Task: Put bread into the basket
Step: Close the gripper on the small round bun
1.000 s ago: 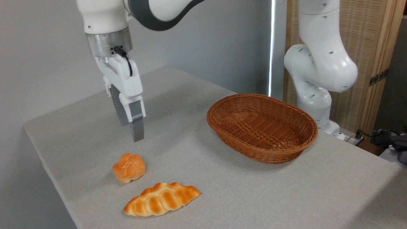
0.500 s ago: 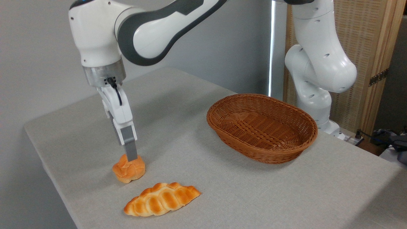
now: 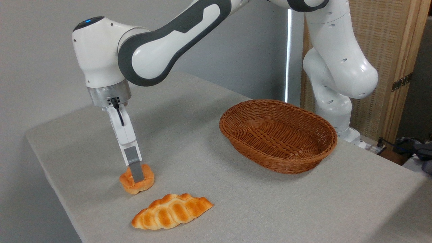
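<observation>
While the arm reaches out over the table's left side, gripper points almost straight down, tilted a bit, and sits right on the bread. Only one gray finger shows clearly from this cam; it crosses the front of the bun's top, tip about mid-height on the bun. 2nd finger is hidden behind it, so can't tell whether the fingers are squeezed onto the bun or just straddling it w/ a gap. No visible dent in the bun.

Bread: small round, golden-orange, lying on the gray table near the front-left edge. Bottom of bun looks to be in contact w/ tabletop, not lifted.

Braided loaf: longer, pointed ends, lies just in front of and to the right of the bun, near but not touching it. Apart from the gripper.

Basket: oval, reddish-brown wicker, on the right half of table, well apart from bun and gripper. Nothing seen inside; woven bottom fully visible. Sits upright, long axis running back-left to front-right.

Arm base/lower links stand behind the basket at the table's far right edge. Black cable runs down the gripper body from the silver wrist flange. Wooden screen panel in bkgd right, plain gray wall on left.
</observation>
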Tool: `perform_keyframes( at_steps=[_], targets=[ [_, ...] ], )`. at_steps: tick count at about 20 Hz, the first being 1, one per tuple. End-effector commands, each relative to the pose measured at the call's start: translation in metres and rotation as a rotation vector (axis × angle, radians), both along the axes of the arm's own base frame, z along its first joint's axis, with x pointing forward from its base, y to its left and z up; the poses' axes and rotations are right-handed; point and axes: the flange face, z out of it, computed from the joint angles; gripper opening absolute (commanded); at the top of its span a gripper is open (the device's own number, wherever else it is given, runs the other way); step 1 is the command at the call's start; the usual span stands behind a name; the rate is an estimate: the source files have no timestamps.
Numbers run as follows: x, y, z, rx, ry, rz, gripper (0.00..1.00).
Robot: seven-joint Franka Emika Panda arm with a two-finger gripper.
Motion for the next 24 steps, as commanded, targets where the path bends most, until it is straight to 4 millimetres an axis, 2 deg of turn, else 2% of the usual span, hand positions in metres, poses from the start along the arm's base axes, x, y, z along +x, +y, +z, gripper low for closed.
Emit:
perform_keyframes(
  at_steps=[1,4,10,15,16,17,19,21,24],
  targets=[
    [0.001,0.000,-0.003,0.050,-0.023,-0.047,1.00],
    [0.000,0.000,-0.012,0.060,-0.009,-0.051,1.00],
    [-0.004,-0.012,-0.030,0.102,0.005,-0.093,1.00],
    [-0.005,-0.014,-0.035,0.098,-0.011,-0.091,0.99],
    [-0.005,-0.014,-0.035,0.098,-0.011,-0.091,0.92],
    [-0.004,-0.014,-0.034,0.092,-0.012,-0.088,0.75],
    [-0.005,-0.014,-0.033,0.090,-0.014,-0.086,0.61],
    [-0.005,-0.014,-0.031,0.088,-0.016,-0.085,0.50],
    [-0.005,-0.014,-0.031,0.088,-0.016,-0.085,0.50]
  ],
)
